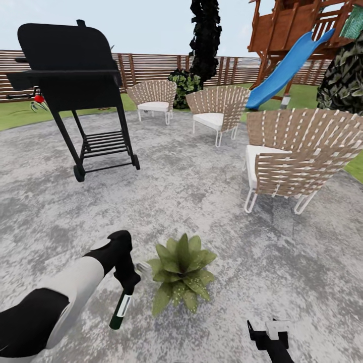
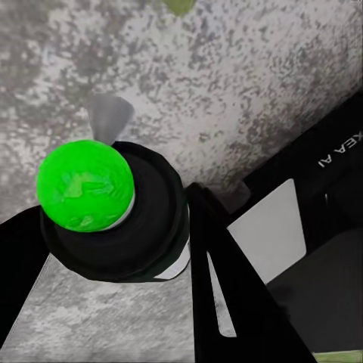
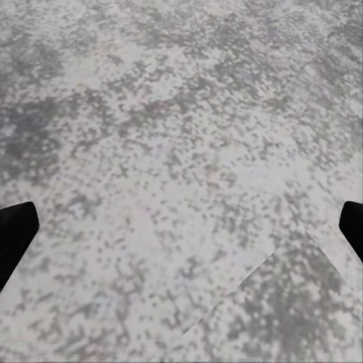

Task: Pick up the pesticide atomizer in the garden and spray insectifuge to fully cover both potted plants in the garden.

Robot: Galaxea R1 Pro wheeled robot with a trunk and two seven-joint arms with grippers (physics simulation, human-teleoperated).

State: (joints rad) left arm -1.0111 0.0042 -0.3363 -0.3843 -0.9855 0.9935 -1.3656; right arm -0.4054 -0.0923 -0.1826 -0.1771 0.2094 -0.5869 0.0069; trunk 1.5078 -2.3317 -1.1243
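On patio [image 1: 201, 191]: one potted plant [image 1: 181, 272], three chairs [image 1: 292, 156].

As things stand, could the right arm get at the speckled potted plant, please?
Probably yes. The right gripper hangs open and empty over bare paving, and the potted plant sits just to its left with nothing between them. The left gripper holding the pesticide atomizer is on the plant's far side.

Mottled grey paving [image 1: 201, 191] covers the ground. A black grill [image 1: 70, 75] stands at ten o'clock. Three woven chairs sit at twelve [image 1: 153, 98], one [image 1: 218, 112] and two o'clock [image 1: 297, 156]. Behind them runs a brown slat fence [image 1: 151, 68], with a wooden playset and its blue slide [image 1: 290, 65] at one o'clock under pale sky.
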